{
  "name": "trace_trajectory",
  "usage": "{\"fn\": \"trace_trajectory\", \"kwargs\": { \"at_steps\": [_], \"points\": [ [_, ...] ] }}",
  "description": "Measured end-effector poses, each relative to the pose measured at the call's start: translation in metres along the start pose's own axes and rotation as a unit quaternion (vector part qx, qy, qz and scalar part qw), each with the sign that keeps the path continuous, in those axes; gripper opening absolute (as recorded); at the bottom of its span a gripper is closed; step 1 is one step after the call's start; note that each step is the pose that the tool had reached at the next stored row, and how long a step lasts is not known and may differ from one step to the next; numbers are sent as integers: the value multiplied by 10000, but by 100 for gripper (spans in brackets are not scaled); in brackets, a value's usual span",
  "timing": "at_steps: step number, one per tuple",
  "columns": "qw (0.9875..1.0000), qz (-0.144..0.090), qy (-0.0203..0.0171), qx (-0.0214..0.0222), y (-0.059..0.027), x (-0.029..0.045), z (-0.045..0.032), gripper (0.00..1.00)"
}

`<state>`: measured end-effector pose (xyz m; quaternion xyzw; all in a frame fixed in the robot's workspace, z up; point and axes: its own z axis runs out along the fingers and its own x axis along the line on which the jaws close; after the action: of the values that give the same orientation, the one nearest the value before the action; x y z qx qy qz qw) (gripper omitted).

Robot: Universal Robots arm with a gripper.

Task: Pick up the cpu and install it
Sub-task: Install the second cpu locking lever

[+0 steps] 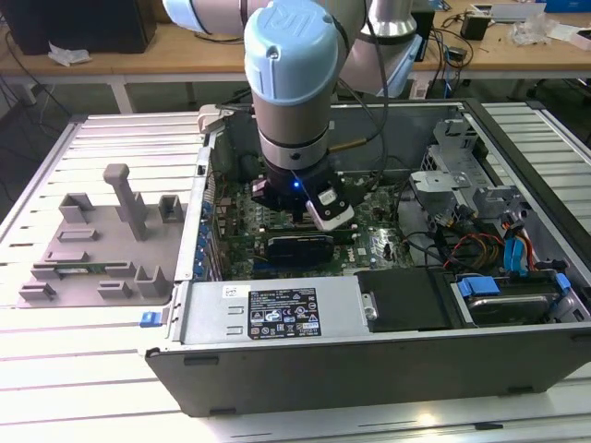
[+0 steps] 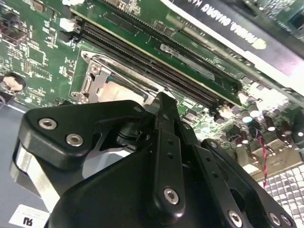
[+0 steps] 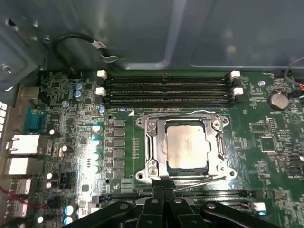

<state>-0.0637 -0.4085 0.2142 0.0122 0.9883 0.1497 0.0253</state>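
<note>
On the exterior view's left, a grey plastic fixture tray (image 1: 97,245) with upright pegs sat on the slatted white table (image 1: 74,378), just beside the open computer case (image 1: 388,360). Moving right, the arm (image 1: 294,92) with its pale blue cap reached straight down into the case, over the green motherboard (image 1: 277,226), and the long black card (image 1: 297,247) lay just below the wrist. Further right came a tangle of red and orange cables (image 1: 471,247) and blue drive brackets (image 1: 478,284). In the first wrist view, the cpu (image 3: 186,146) sat flat inside the metal socket frame (image 3: 154,152), its pale silver top facing up, with the memory slots (image 3: 166,88) running alongside. The gripper (image 3: 164,192) hovered at the socket's edge, its black fingers (image 3: 156,204) pressed together with nothing between them. In the second wrist view, the gripper (image 2: 164,102) stood closed tip to tip right above the socket frame (image 2: 97,78).
</note>
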Motion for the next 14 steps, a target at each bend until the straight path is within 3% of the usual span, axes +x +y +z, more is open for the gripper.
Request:
{"fn": "trace_trajectory", "kwargs": {
  "at_steps": [2, 6, 11, 14],
  "points": [
    [10000, 72, -15, 3, -11, 3, 37, 11],
    [9995, 317, -82, 15, -23, 8, 76, 11],
    [9992, 383, -98, 17, -35, 74, 105, 11],
    [9991, 404, -101, -5, -38, 115, 113, 11]
  ]
}}
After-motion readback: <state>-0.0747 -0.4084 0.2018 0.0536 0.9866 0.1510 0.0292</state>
